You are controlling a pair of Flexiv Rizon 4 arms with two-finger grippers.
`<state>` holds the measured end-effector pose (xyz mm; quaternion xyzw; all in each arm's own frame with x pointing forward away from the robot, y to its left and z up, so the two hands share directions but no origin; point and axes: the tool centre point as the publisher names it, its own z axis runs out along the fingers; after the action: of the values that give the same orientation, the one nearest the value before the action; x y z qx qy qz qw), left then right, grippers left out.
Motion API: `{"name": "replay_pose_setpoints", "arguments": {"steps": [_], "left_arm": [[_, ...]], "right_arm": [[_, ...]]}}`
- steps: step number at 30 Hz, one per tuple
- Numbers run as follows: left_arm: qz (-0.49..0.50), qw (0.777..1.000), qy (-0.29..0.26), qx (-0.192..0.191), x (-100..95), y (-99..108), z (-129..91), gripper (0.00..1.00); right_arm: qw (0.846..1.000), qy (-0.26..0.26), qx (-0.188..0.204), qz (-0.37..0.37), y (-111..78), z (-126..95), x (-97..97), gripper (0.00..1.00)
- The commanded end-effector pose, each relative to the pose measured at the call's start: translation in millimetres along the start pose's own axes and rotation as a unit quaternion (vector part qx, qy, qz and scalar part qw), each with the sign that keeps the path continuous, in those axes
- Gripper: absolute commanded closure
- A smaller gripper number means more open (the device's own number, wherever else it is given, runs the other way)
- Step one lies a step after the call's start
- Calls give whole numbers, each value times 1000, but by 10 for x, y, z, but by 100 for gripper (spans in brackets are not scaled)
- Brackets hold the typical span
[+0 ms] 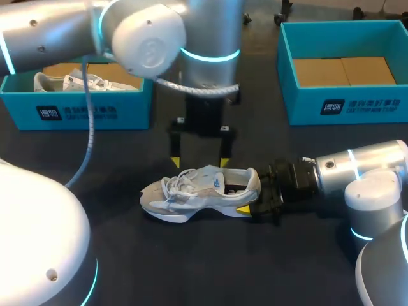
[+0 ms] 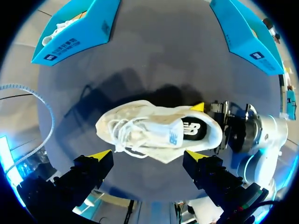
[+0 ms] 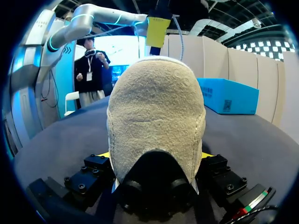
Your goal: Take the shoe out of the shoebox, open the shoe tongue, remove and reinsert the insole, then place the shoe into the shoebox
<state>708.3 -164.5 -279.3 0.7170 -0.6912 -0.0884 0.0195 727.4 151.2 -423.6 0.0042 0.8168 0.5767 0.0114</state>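
Right tool (image 1: 252,192) clamps one shoe (image 1: 201,190), left tool (image 1: 199,162) spread; two shoeboxes (image 1: 89,111) (image 1: 344,105), second shoe (image 1: 83,81) boxed.

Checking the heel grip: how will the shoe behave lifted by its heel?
The shoe is probably light: soft upper, thick sole. Its fuzzy heel should not slip between the jaws of the right gripper, but may squash. Gripped only there, the toe may sag.

Looks like a robotics lab bench, not anybody's living room: my left arm (image 1: 44,32) and right arm (image 1: 370,167), silver with glowing cyan rings, hang over a plain dark table (image 1: 210,268), a teal shoebox (image 1: 89,109) sits at one far corner, a second shoebox (image 1: 347,105) at the other, and one lone sneaker (image 1: 197,191) lies out in the middle.
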Motion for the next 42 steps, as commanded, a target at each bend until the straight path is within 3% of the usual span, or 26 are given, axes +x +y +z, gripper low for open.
{"name": "replay_pose_setpoints", "arguments": {"steps": [1,20,42], "left_arm": [[-2,999,-39,3,159,-34,104,0],[-23,992,-126,7,457,-123,519,0],[-39,979,-199,10,198,-93,741,0]], "right_arm": [[1000,0,3,0,-12,48,10,100],[1000,0,3,0,-12,48,10,100],[1000,0,3,0,-12,48,10,100]]}}
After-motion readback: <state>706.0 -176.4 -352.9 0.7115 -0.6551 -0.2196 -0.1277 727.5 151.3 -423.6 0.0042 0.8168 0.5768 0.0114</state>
